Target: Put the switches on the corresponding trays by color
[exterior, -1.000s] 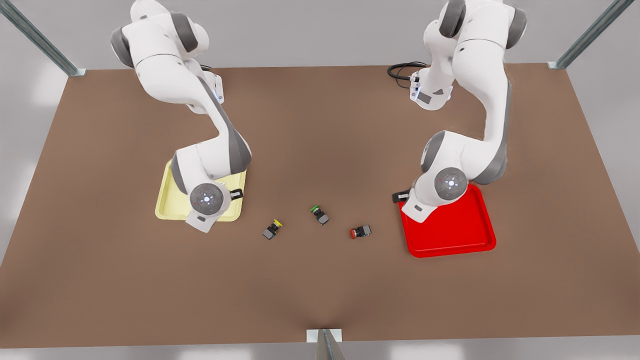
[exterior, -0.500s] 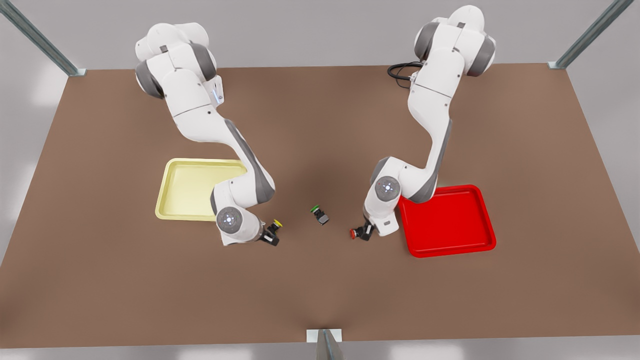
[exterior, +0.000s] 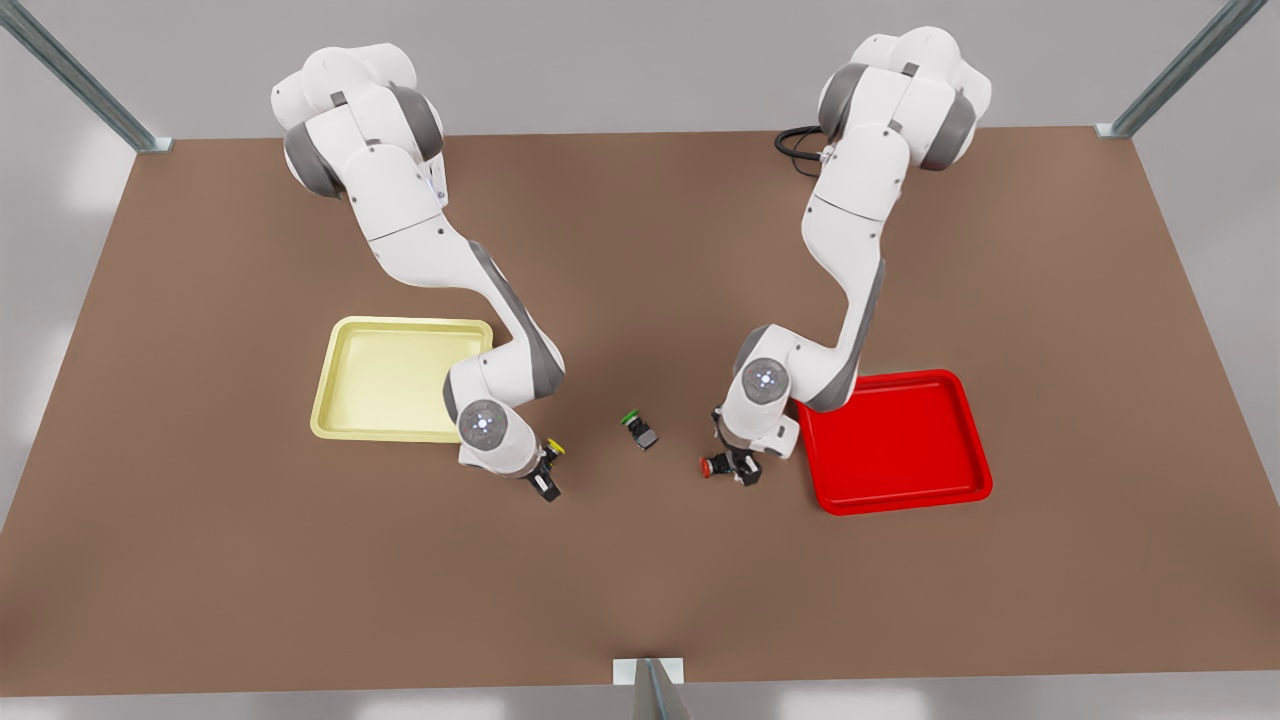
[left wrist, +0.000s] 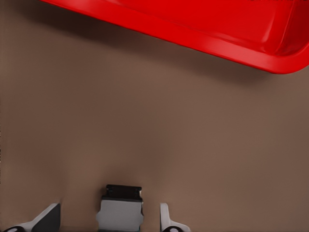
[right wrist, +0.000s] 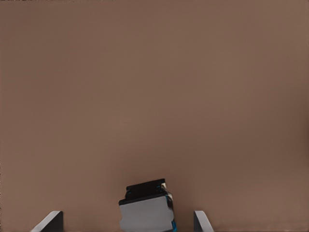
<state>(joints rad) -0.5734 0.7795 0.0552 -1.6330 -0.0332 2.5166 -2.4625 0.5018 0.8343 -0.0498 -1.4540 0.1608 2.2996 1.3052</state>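
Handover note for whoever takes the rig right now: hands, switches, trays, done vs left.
Left hand: open, fingers either side of the red switch, beside the red tray.
Right hand: open, straddling the yellow switch, near the yellow tray.
Green switch lies on the table between them; leave it.
Done: both hands lined up on their switches.
Left: close, lift, place each switch in its matching tray.

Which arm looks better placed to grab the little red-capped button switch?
The left gripper: its open fingers straddle the red-capped dark switch beside the bright red plastic tray. The right gripper straddles the yellow-capped switch.
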